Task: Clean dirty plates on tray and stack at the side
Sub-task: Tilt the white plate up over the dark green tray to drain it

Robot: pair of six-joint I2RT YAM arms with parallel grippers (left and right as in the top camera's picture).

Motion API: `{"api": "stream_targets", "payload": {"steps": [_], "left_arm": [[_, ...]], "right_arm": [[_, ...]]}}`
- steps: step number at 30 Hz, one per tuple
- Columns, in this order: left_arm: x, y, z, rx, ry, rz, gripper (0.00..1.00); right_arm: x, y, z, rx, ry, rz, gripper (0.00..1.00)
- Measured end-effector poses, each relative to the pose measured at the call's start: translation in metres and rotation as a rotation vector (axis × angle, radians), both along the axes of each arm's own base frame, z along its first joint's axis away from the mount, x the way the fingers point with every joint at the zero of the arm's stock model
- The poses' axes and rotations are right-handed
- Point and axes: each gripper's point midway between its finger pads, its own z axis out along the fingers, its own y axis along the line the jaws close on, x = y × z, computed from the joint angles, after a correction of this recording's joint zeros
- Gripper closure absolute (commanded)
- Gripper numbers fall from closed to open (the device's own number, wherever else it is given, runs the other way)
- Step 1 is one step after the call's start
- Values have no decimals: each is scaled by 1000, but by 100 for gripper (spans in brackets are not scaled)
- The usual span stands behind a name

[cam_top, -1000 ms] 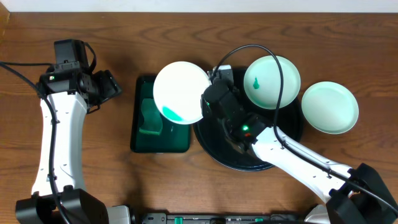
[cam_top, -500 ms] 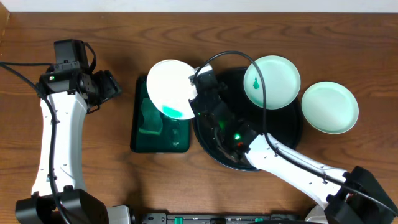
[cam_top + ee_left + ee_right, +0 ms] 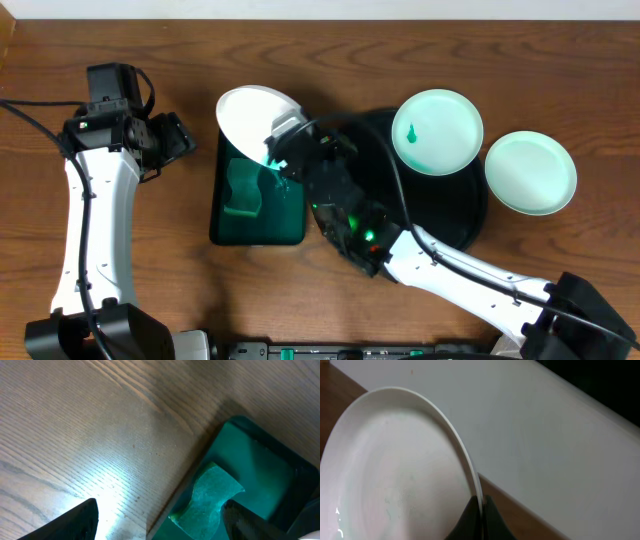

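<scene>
The brown wooden table (image 3: 180, 40) runs under both my arms, its grain going side to side. At the far left my left gripper (image 3: 183, 140) hangs over bare wood with its fingers (image 3: 75, 520) spread wide and nothing between them; in my left wrist view they frame the left edge of the dark green rectangular tray (image 3: 260, 455). That tray lies just right of my left gripper, and inside it rests one pale green sponge-like piece (image 3: 243, 190) with a ragged, notched edge, lying toward the left half of the basin. Above the far end of this tray I hold one of the plates (image 3: 250, 115) steeply tilted, its white face turned up and to the left, with a green smear (image 3: 268, 160) at its low edge. My right gripper (image 3: 283, 150) is pinched tight on that plate's rim, and in my right wrist view the dark fingertips (image 3: 480, 520) meet on the thin edge. Further right sits the round glossy black tray (image 3: 470, 215), touching or nearly touching the green one. A second plate (image 3: 440, 130) lies flat at its far rim, with a small green smear (image 3: 411, 133) left of its centre. The third plate (image 3: 530, 172) lies flat on the wood just beside the black tray's right rim, looking pale aqua.
</scene>
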Motion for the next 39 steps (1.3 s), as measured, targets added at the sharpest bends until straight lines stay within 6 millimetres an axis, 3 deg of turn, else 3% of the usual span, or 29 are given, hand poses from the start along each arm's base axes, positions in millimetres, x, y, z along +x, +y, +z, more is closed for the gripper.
{"api": "stream_targets", "payload": {"steps": [11, 25, 39], "left_arm": [[0, 0, 0, 0, 0, 0, 20], [0, 0, 0, 0, 0, 0, 20], [0, 0, 0, 0, 0, 0, 20]], "right_arm": [[-13, 14, 22, -198, -160, 45, 99], [-14, 14, 37, -229, -231, 38, 99], [-14, 14, 39, -256, -246, 37, 99]]}}
